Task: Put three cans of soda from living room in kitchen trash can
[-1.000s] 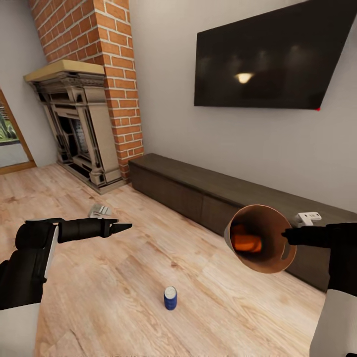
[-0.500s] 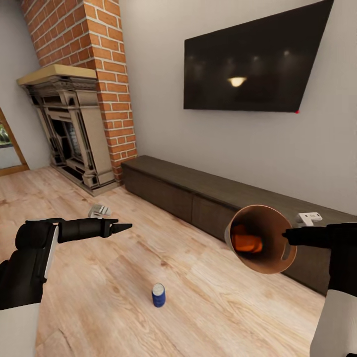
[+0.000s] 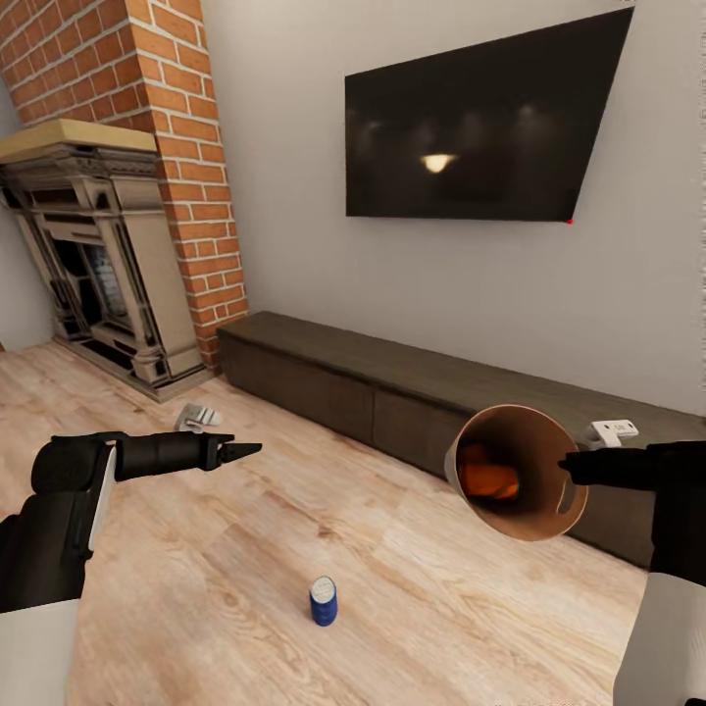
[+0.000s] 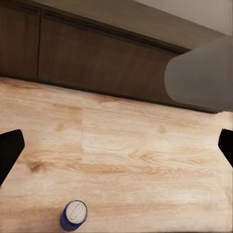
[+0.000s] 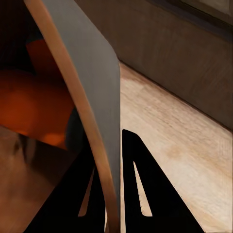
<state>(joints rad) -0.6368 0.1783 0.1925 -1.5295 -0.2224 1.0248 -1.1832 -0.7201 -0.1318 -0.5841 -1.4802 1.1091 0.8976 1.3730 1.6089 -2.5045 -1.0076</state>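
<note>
On light wood floor (image 3: 245, 549), blue soda can (image 3: 323, 600) upright w/ silver top, alone, between the two arms, well short of dark low cabinet (image 3: 392, 387) along wall. Copper-brown trash can (image 3: 517, 474) held off floor at R side, tipped so mouth faces camera – orange cans (image 3: 488, 479) inside, exact count can't tell. R gripper (image 3: 567, 466) clamped on trash can rim, one finger each side of wall per R wrist view. L gripper (image 3: 247, 450) extended over floor, holding nothing; L wrist view shows fingertips (image 4: 9, 148) wide apart w/ blue can below. Brick fireplace (image 3: 108, 245) far L, TV (image 3: 480, 123) on wall, small white part (image 3: 196, 417) on L gripper – too small to ID.
</note>
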